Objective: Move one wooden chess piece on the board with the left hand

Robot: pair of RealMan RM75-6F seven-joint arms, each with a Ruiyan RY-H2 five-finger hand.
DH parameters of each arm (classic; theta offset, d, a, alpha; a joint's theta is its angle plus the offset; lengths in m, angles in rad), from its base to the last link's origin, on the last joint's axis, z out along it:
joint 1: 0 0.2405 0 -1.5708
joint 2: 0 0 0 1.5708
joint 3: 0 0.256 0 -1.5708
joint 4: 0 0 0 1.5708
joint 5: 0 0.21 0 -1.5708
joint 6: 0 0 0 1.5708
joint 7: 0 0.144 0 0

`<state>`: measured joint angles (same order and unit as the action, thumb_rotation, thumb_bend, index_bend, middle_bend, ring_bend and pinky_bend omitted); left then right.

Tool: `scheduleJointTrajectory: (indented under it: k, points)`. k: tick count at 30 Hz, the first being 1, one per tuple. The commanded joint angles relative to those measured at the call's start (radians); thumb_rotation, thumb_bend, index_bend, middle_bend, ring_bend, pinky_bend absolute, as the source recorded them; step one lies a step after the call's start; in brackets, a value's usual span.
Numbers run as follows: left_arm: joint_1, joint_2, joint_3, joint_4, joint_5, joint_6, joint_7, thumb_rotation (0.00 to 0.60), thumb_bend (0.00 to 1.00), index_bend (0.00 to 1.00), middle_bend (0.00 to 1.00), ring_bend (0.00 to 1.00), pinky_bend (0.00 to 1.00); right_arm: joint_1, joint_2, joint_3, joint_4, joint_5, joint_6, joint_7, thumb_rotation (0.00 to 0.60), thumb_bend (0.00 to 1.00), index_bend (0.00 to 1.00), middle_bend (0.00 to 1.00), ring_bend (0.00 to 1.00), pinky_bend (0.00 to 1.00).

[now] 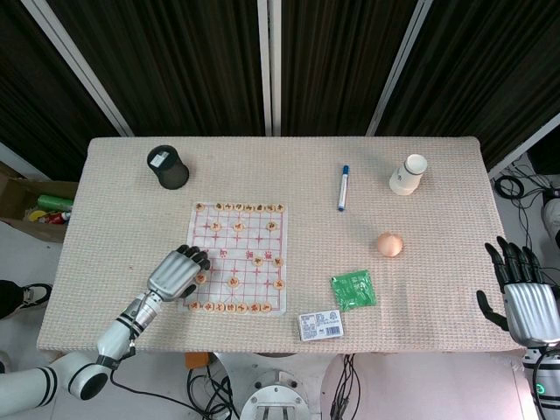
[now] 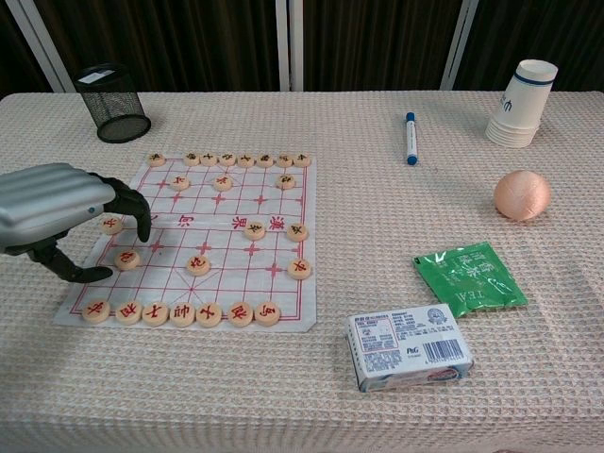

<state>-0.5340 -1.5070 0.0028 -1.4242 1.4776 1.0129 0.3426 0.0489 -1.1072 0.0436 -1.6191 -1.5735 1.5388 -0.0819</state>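
A paper chess board (image 1: 229,254) (image 2: 225,250) lies on the table's left half, with round wooden pieces in rows along its near and far edges and several scattered between. My left hand (image 1: 179,271) (image 2: 66,212) hovers over the board's left edge, palm down, fingers curved downward and thumb apart from them. One wooden piece (image 2: 126,258) lies on the board between thumb and fingertips, and another (image 2: 111,225) sits just under the fingers. I see nothing gripped. My right hand (image 1: 525,289) is off the table's right edge, fingers spread and empty.
A black mesh cup (image 1: 168,166) (image 2: 111,102) stands behind the board. To the right lie a blue marker (image 1: 343,187), stacked paper cups (image 1: 408,174), an orange ball (image 1: 390,244), a green packet (image 1: 353,289) and a white box (image 1: 320,325).
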Motion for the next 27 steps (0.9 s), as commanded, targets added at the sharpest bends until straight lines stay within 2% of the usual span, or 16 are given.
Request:
scheduleJointTrajectory:
  k: [1,27]
  points:
    - [-0.001,-0.002,0.0,0.0,-0.002,0.001,0.001,0.6,0.28,0.39,0.27,0.23,0.28,0.0,0.0,-0.001,0.001,0.001,-0.002,0.0,0.6,0.34,0.01,0.0,0.0,0.05]
    - [-0.011,-0.024,0.005,0.026,-0.014,0.006,0.014,0.6,0.28,0.43,0.28,0.23,0.28,-0.006,0.002,-0.002,0.005,-0.005,0.009,0.009,0.6,0.34,0.01,0.0,0.0,0.04]
